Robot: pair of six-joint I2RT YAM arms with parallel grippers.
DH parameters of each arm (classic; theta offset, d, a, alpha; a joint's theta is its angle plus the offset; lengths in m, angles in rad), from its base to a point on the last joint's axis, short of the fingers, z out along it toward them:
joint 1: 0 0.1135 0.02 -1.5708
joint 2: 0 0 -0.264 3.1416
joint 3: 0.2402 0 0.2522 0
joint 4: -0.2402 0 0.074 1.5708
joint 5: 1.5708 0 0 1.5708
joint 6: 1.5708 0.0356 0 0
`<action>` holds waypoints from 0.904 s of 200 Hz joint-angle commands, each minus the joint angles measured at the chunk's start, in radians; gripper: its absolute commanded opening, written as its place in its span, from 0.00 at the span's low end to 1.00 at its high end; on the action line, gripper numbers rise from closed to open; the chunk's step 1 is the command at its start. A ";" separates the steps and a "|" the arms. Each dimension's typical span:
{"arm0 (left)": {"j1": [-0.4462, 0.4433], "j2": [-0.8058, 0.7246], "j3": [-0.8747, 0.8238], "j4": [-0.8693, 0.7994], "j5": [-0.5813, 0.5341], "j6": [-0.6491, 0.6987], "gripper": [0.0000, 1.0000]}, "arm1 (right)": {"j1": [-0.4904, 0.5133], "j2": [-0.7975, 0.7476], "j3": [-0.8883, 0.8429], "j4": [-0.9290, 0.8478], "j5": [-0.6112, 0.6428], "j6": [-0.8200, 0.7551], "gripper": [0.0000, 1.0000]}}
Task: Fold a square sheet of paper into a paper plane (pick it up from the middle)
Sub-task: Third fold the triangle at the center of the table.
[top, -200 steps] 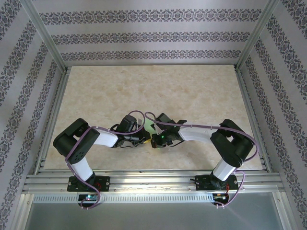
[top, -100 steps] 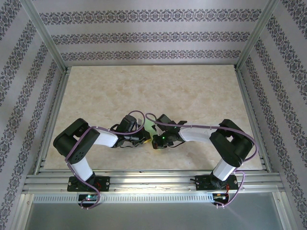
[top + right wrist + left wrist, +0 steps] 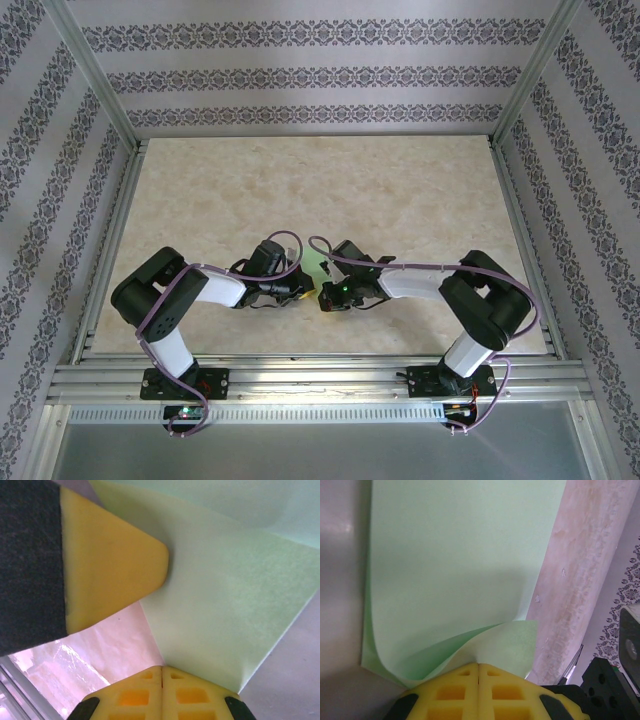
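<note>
Folding looks under way: my left jaws and right jaws are each clamped on the green paper (image 3: 316, 268) near the front edge of the tabletop (image 3: 300, 190). One flap curls over without a sharp crease; the lengthwise half fold seems already made.

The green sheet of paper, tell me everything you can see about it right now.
The sheet of paper is thin, plain, pale green and unmarked. It sits between the two arms, toward the near middle of the table; from above, a green sliver shows between the grippers. The left gripper is shut on a curled-over edge, with a broad smooth panel stretching away beyond it. The right gripper is shut on another edge, where folded layers meet along a crease.
</note>
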 commanded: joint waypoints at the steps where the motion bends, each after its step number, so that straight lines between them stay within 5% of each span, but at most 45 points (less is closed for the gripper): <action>1: -0.009 0.032 -0.012 -0.067 -0.026 0.027 0.00 | -0.013 -0.020 -0.057 -0.009 -0.018 0.029 0.05; 110: -0.008 0.038 -0.011 -0.085 -0.037 0.025 0.00 | -0.053 -0.153 -0.232 0.089 -0.105 0.059 0.07; 181: -0.008 0.022 -0.004 -0.091 -0.033 0.036 0.00 | -0.094 -0.328 -0.141 0.170 -0.137 0.194 0.11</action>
